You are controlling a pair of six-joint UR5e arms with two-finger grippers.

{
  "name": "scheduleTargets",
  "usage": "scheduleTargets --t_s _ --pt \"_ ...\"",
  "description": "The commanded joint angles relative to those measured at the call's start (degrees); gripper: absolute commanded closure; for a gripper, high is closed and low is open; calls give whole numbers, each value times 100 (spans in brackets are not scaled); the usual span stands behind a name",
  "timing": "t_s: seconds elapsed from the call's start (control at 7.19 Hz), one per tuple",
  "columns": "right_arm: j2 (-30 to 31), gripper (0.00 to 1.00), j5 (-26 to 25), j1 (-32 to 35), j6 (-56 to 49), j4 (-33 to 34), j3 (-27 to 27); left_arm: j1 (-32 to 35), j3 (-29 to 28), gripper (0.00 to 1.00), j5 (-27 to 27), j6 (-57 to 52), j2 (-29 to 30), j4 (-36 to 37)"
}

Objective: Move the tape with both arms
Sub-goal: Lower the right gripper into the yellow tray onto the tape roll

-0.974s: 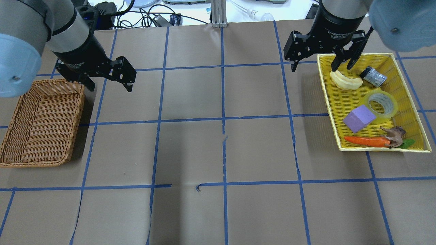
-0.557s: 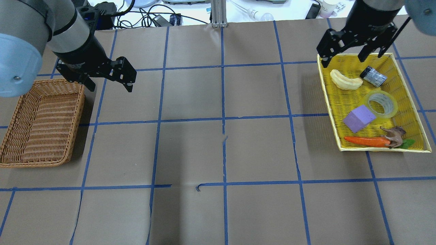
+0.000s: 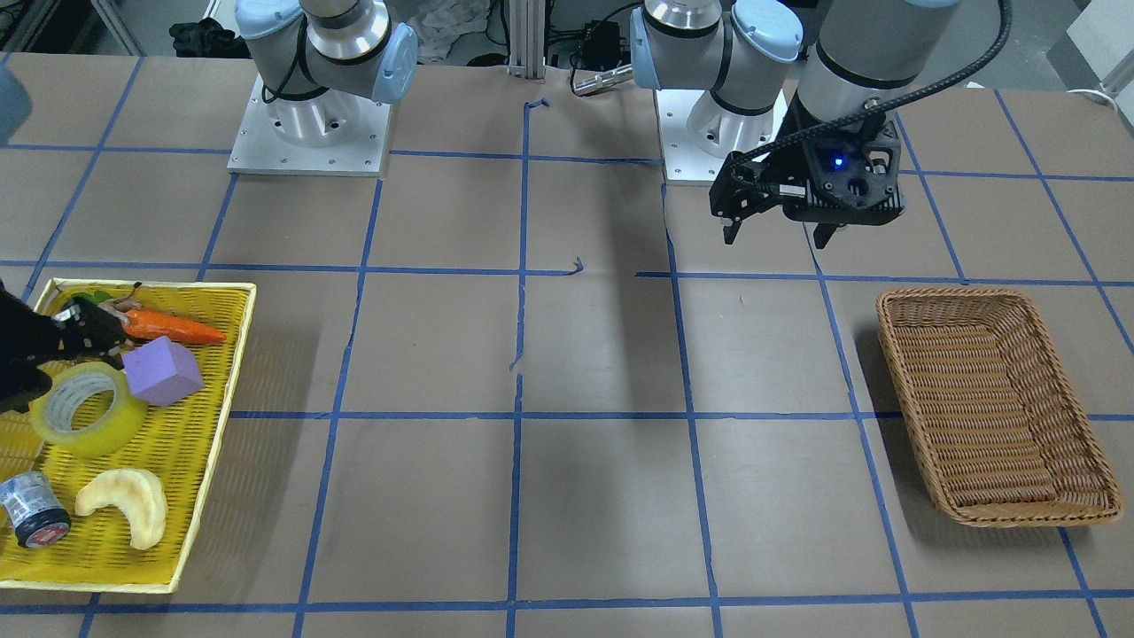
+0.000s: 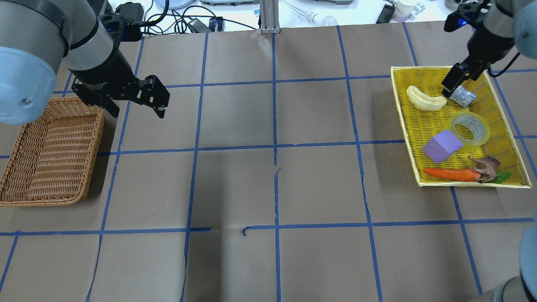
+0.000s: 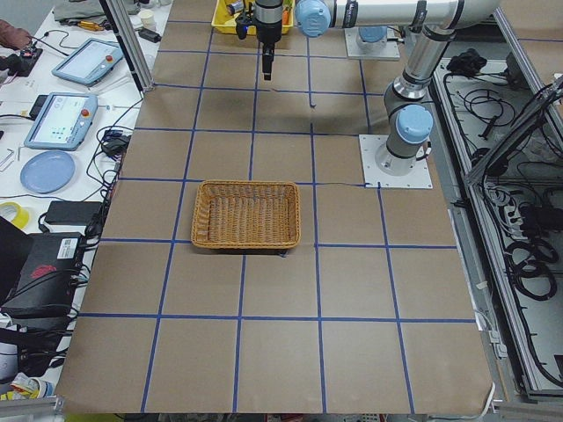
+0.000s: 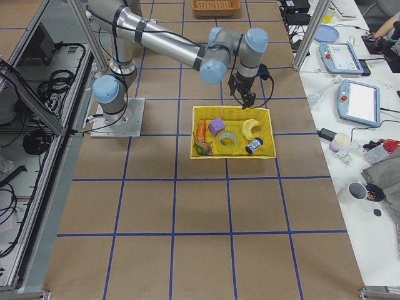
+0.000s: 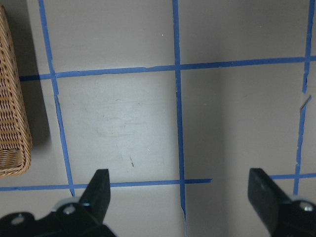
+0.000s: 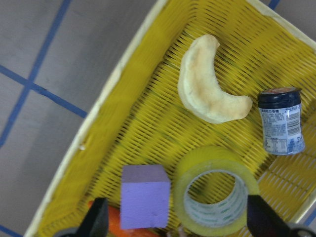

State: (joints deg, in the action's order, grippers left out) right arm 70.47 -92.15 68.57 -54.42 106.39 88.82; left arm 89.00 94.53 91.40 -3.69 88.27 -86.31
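Right fingers (image 8: pixel 98 219) shifted toward tape (image 8: pixel 216 190), spread wide

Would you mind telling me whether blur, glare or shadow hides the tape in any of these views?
Right wrist view: the tape is evenly lit and slightly soft, with no glare. Overhead view: it sits sharp in the yellow tray, with no shadow over it. Front-facing view: it is sharp too, near the frame's left edge.

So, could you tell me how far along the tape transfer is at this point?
Nothing looks done yet: the tape lies in the yellow tray beside the purple block. In hand: the right gripper hangs open over that tray, holding nothing. Remaining: grasping the tape, passing it to the left gripper, open near the wicker basket.
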Motion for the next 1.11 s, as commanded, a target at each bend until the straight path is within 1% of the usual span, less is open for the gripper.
scheduleTargets --t_s 0.0,0.14,0.28,0.42,0.56,0.7,0.83,0.97 --pt "-751 0 -4 -422 -1163 985 188 3 4 0 0 0 6 0" --pt "-928 0 4 -606 -1489 1258 241 3 4 0 0 0 6 9" --pt "-982 13 -4 -704 -1597 1304 346 -6 4 0 0 0 6 9" --pt "-983 22 -4 -722 -1598 1331 425 -6 4 0 0 0 6 9" --pt "-983 51 -39 -748 -1598 1305 443 3 4 0 0 9 6 9" --pt "-974 94 -31 -757 -1572 1314 495 3 30 0 0 9 6 9" --pt "-965 100 -31 -757 -1545 1314 496 3 47 0 0 9 6 44" --pt "-965 100 -13 -749 -1536 1322 479 3 48 0 0 9 6 79"
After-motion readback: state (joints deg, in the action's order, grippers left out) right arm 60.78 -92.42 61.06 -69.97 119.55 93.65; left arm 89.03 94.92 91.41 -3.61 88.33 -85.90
